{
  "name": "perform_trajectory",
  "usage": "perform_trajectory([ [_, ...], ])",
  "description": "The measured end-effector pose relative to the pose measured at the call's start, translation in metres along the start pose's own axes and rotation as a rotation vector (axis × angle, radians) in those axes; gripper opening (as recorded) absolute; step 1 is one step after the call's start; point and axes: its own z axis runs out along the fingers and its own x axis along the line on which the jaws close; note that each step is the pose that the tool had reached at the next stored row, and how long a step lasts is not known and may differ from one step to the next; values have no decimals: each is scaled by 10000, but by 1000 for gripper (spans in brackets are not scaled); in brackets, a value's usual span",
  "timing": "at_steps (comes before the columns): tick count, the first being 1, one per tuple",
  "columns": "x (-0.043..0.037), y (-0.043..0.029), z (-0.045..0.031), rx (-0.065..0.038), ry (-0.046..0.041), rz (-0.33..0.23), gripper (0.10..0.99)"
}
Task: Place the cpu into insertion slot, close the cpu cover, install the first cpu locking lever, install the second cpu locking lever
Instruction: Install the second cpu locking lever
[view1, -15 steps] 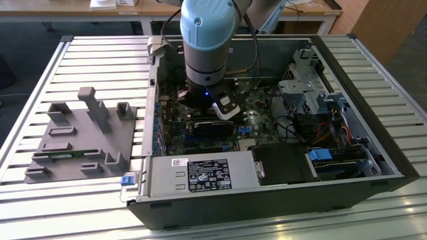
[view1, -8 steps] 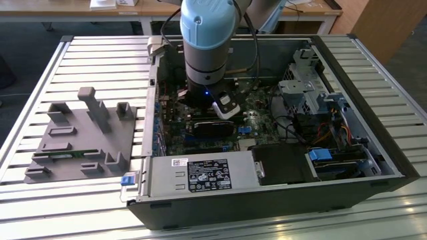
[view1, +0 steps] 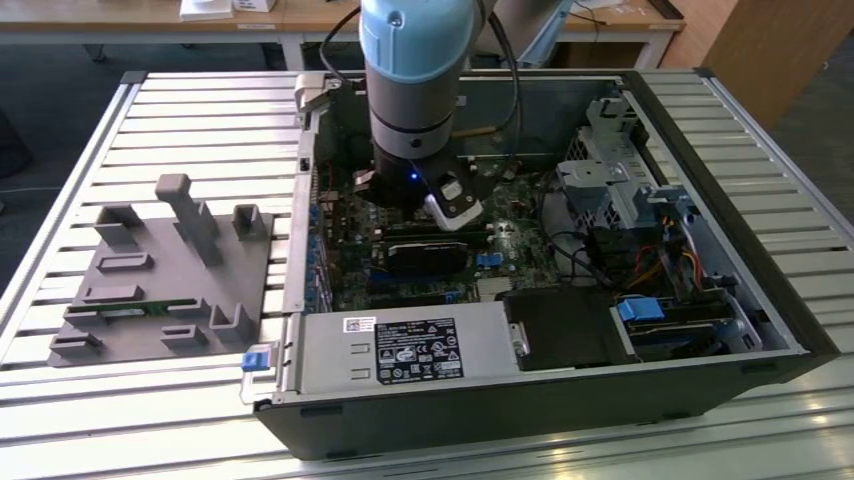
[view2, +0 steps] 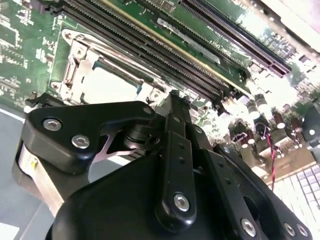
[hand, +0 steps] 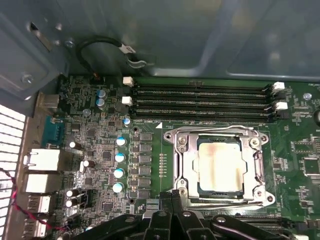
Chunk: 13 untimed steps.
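You have the arm (view1: 416, 90) reaching down into the open computer case (view1: 534, 400), which lies on the slatted surface (view1: 200, 110). The jaws are pressed together, holding nothing, in both wrist views, and the gripper (hand: 172, 196) hangs just above the green motherboard (hand: 100, 150), beside the near edge of the insertion slot (hand: 180, 172). The cpu (hand: 220, 167) already sits in that slot, its silver face showing through the window of the cpu cover (hand: 217, 132), which lies flat over it. The long black memory slots (hand: 200, 102) run just beyond the socket's far side. At the exterior view's left, a grey fixture block (view1: 167, 275) rests on the surface, close beside the case.
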Motion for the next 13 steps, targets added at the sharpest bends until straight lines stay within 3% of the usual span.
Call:
perform_trajectory([
  [13, -3, 33, -121, -3, -2, 0, 106],
])
